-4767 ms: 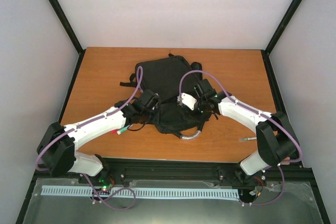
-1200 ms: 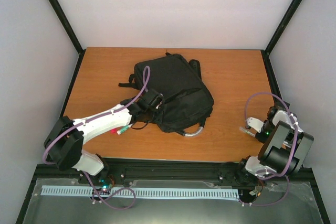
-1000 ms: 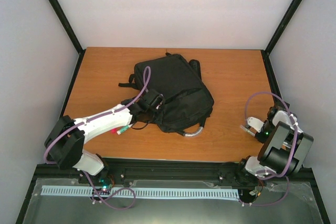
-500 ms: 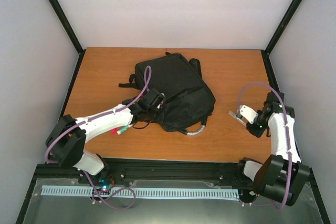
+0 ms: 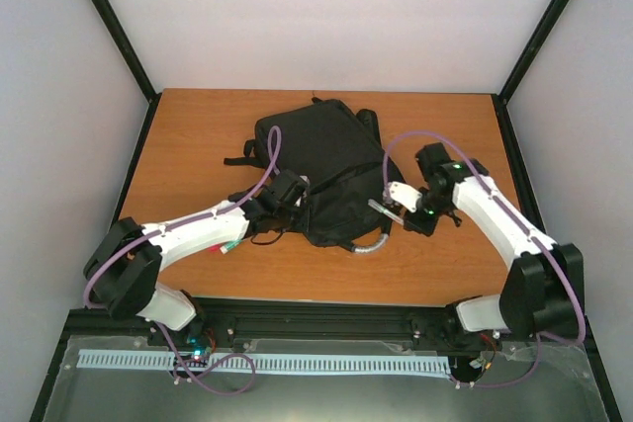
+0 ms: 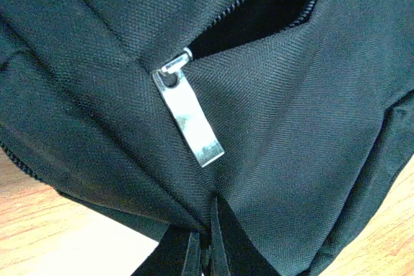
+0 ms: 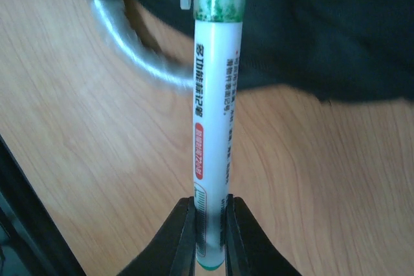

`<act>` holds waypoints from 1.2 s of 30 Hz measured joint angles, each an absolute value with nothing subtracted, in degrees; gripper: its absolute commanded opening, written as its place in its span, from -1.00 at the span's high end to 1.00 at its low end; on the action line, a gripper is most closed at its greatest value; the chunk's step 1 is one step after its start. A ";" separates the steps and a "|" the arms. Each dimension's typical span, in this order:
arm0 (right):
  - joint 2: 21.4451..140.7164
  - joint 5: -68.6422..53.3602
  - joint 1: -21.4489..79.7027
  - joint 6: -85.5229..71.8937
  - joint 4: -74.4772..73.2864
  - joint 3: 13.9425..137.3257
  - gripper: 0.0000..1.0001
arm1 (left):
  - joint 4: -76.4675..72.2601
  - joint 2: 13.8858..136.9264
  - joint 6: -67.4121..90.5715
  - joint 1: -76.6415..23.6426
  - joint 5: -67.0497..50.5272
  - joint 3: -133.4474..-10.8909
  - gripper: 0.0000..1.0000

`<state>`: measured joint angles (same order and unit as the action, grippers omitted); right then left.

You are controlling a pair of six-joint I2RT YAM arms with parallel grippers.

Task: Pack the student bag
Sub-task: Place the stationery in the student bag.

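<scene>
Since half a second ago the right arm has swung in from the far right to the near right corner of the student bag. There is one bag, of black woven fabric, lying mid-table. Its pocket zip is partly open, with one silver zipper pull hanging. One silvery curved handle sits at the bag's near edge.

There are two grippers. The left gripper, at the bag's near left side, is pinched tight on a fold of its fabric. The right gripper clamps one white marker with a green cap, which points at the bag above the handle. Two small items, one red and one green, lie left of the bag.
</scene>
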<state>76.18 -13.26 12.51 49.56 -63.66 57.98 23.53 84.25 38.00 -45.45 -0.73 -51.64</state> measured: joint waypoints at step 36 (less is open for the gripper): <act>113.23 -25.23 23.90 17.30 -55.55 92.82 0.04 | 19.22 76.18 41.32 -45.39 0.01 -44.40 0.98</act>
<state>113.23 -25.23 23.90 17.30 -55.55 92.82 19.22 76.18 41.32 -45.39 0.01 -44.40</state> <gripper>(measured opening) 0.420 0.009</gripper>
